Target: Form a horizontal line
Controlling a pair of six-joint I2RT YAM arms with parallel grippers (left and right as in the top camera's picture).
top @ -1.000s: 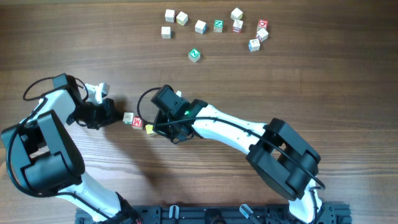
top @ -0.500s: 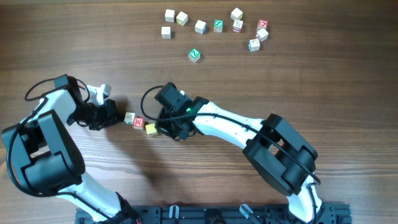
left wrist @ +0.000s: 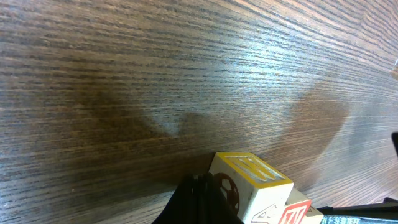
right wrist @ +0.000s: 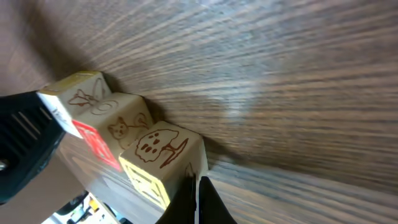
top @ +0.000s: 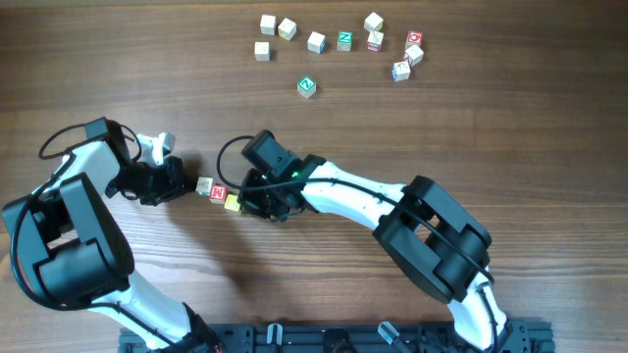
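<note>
Forming the line: pale cube [top: 203, 184], red M cube [top: 218, 193] and yellow-faced cube [top: 234, 203], touching side by side in one row.
Row position: near the middle of the desk [top: 442, 127], between the two pincers. In the overhead view it slants, pale end upper left, yellow end lower right.
Left pincer [top: 188, 183]: clenched, gripping nothing, tips against the pale cube's outer side.
Right pincer [top: 246, 203]: clenched, gripping nothing, tips at the yellow-faced cube's outer edge.
Green-faced cube [top: 307, 87]: alone, well apart from the row, toward the far side.
Loose cubes [top: 316, 41]: scattered cluster near the far edge, beyond the green-faced cube.
</note>
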